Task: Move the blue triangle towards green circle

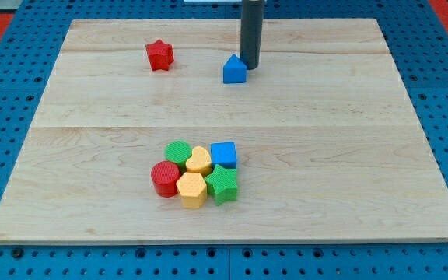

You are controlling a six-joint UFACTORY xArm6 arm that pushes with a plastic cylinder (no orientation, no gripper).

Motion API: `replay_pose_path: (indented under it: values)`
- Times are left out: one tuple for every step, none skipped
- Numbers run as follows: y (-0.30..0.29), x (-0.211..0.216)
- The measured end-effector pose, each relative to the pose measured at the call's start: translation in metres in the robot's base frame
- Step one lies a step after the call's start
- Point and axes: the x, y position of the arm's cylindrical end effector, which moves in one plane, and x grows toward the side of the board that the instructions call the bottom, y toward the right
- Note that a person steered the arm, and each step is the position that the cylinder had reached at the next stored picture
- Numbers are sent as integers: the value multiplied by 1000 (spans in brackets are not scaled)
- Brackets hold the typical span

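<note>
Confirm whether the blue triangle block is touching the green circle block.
No: the blue triangle block sits beside my tip near the view's top, apart from the green circle block.

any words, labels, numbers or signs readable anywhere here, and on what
None: no text, number, brand or sign can be read in the camera view.
The wooden board shows only grain.
The blocks are plain coloured, with no markings: blue triangle, green circle, red star, blue cube.
My tip, just to the view's right of the blue triangle, is on a plain dark rod.
The blue pegboard shows only holes.
</note>
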Motion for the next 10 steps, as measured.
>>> replay_pose_path:
  values:
    - [-15,8]
    - [-34,25]
    - [-63,36]
    - [-80,31]
    - [-100,30]
    - [-120,30]
    - [-135,30]
    - [-147,30]
    - [-148,32]
    - [-127,35]
